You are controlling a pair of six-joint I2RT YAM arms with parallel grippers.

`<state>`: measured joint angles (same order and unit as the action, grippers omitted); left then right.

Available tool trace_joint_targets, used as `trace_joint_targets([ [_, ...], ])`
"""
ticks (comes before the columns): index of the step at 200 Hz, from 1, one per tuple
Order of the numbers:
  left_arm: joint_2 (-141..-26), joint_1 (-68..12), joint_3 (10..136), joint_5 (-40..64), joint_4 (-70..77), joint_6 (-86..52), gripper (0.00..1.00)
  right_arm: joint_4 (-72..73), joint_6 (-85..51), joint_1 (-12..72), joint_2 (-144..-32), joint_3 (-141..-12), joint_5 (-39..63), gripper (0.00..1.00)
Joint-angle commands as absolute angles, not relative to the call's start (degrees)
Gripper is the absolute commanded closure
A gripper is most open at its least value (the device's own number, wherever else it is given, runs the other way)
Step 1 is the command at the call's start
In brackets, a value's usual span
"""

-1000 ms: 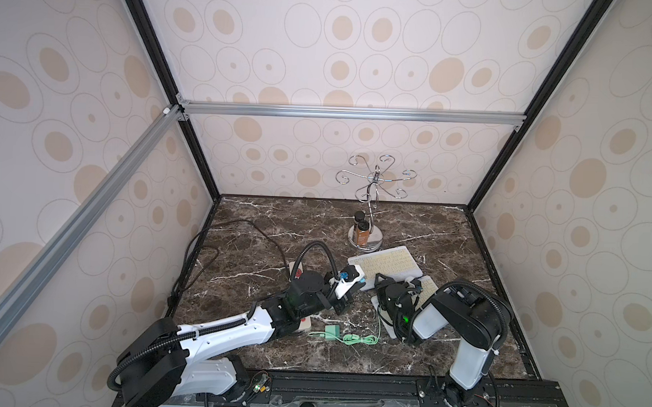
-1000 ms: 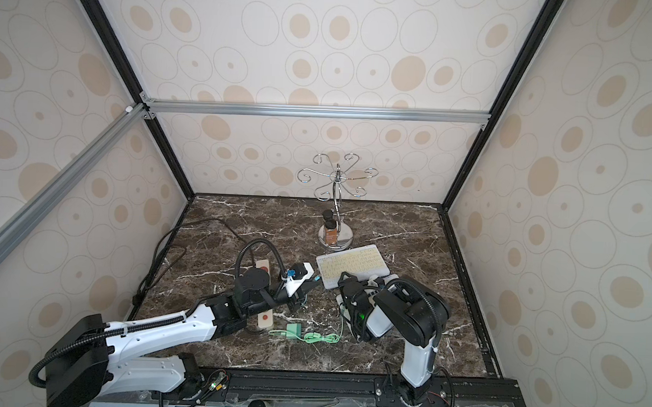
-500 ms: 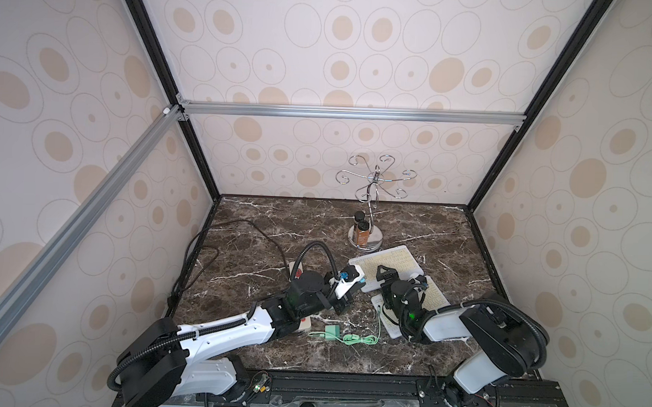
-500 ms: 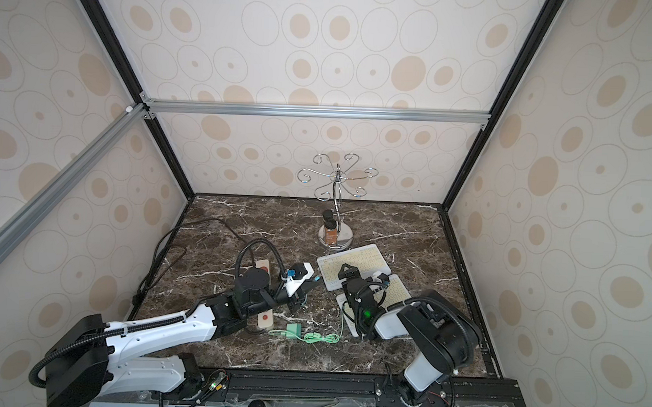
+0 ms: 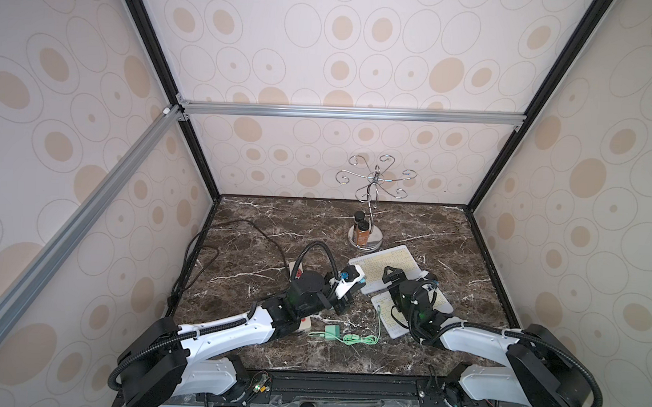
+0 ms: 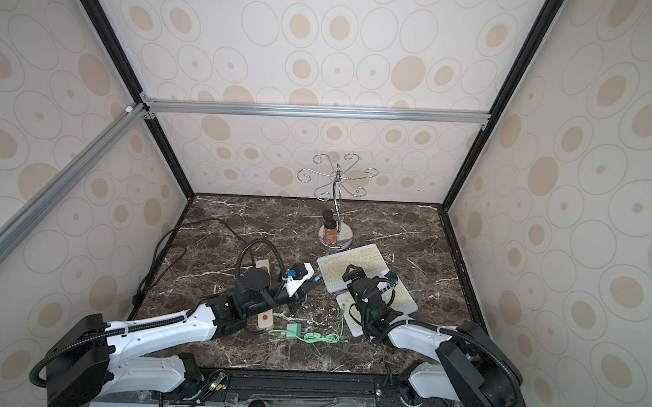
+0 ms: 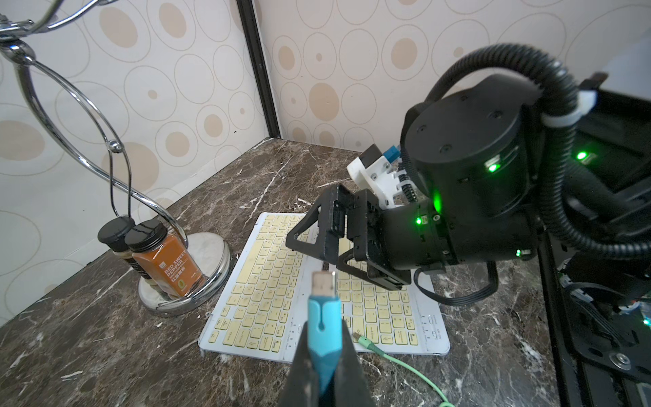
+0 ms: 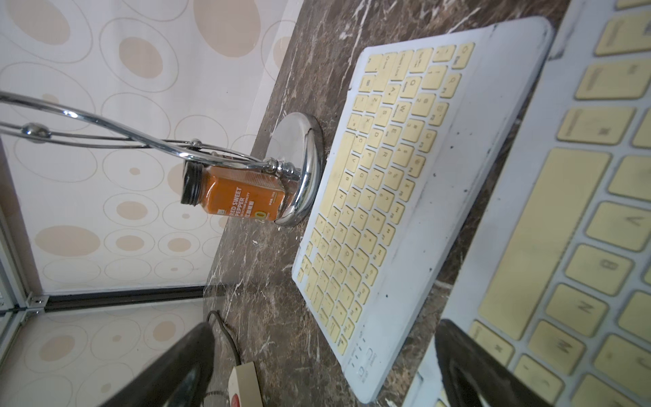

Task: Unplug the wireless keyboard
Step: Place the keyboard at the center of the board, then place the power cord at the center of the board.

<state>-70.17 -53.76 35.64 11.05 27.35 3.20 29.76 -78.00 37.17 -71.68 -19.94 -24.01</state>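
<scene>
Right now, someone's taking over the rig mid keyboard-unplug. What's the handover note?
Pincers: left pincer is shut on the blue cable plug, held in the air with its connector bare. The right pincer is open and empty, over the keyboards.
Things: far keyboard sits by the chrome rack. The near keyboard is under the right arm. The green cable lies on the table, its tip at the near keyboard's edge.
Done: the blue plug is out of both keyboards.
Left: set the blue cable down. Check the green tip; I cannot tell if it is seated.

High overhead stereo pair; close wrist views
</scene>
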Motion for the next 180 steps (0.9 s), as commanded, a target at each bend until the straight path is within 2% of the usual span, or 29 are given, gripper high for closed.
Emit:
trace_joint_targets([
  [1, -71.69, -53.88, 37.37, 12.01, 28.1, 3.25, 0.98, 24.19, -72.68, 37.09, -66.77, -20.65, -24.78, 0.03],
  [26, -75.16, -53.88, 40.12, 12.3, 25.03, 3.78, 0.98, 16.3, -65.74, 37.07, -62.08, -23.48, -25.05, 0.03],
  [59, -79.75, -53.88, 43.43, 13.47, 21.87, 4.04, 0.98, 13.01, -54.76, 37.18, -58.33, -25.2, -21.47, 0.05],
  [76, -81.5, -53.88, 44.6, 13.64, 21.03, 4.13, 0.95, 9.5, -51.4, 37.21, -57.53, -26.6, -22.07, 0.06],
  [107, -84.39, -53.88, 46.1, 13.17, 19.8, 4.38, 0.89, 5.25, -48.07, 37.21, -55.81, -27.55, -23.96, 0.06],
  [149, -91.23, -53.88, 49.86, 13.4, 16.57, 5.94, 0.9, 3.97, -46.39, 37.21, -51.77, -25.61, -26.17, 0.06],
  [180, -97.29, -53.88, 54.61, 14.66, 11.45, 6.94, 0.87, 4.31, -45.5, 37.26, -49.94, -24.52, -26.48, 0.06],
])
